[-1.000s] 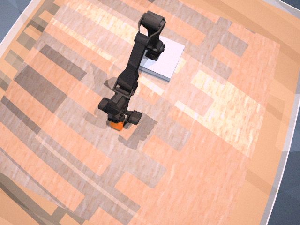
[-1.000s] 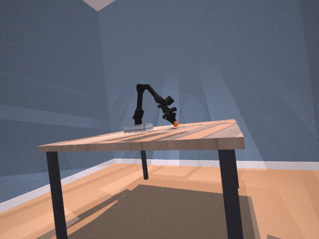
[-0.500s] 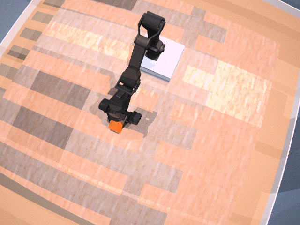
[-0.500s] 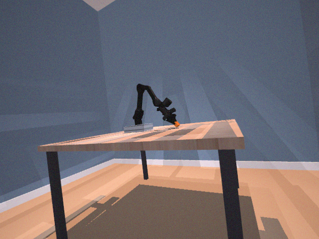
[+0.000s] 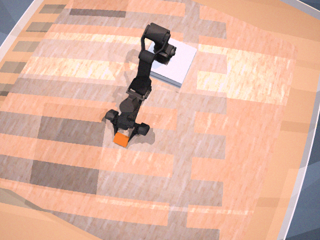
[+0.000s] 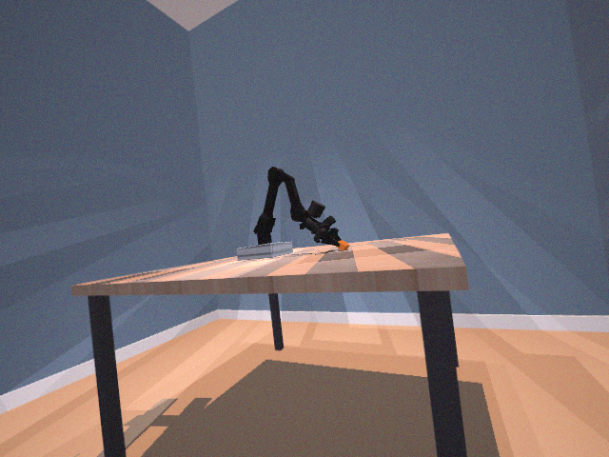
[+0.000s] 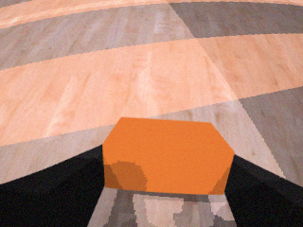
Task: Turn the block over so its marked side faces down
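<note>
The orange block (image 5: pixel 121 139) (image 6: pixel 343 245) (image 7: pixel 168 153) is held between the fingers, tilted with the slanted hand. In the exterior view it is at or just above the table top (image 6: pixel 413 256); whether it touches cannot be told. My gripper (image 5: pixel 122 137) (image 6: pixel 341 244) (image 7: pixel 166 154) is shut on the block, one finger at each side. The block's visible faces are plain orange. No marked side shows in any view, so where it faces is hidden.
A pale square slab (image 5: pixel 184 59) (image 6: pixel 254 252) lies under the arm's base. The table's wood has stripes of light and shadow. The arm reaches out from the slab to the block.
</note>
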Controlling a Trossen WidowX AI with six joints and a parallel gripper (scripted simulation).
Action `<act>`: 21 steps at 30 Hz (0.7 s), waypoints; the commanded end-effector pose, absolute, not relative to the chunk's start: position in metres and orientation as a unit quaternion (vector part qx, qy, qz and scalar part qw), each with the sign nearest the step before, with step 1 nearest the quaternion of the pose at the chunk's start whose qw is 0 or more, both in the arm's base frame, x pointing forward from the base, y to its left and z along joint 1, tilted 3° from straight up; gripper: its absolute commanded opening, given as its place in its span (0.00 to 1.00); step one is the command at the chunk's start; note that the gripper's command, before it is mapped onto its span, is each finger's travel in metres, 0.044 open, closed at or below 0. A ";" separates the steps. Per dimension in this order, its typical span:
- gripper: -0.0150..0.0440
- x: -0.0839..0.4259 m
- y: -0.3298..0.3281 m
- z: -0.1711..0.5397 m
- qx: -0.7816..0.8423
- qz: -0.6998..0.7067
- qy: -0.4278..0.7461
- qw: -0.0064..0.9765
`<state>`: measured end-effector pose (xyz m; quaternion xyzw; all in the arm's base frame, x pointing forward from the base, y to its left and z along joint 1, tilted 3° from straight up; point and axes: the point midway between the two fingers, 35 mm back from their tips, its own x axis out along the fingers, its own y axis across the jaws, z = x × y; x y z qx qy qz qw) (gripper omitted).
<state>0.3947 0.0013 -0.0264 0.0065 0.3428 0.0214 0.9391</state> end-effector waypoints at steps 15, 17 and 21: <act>0.25 0.375 0.003 -0.039 0.012 0.023 0.239 0.971; 0.25 0.372 0.003 -0.037 0.012 0.023 0.226 0.974; 0.25 0.366 0.003 -0.034 0.013 0.023 0.204 0.979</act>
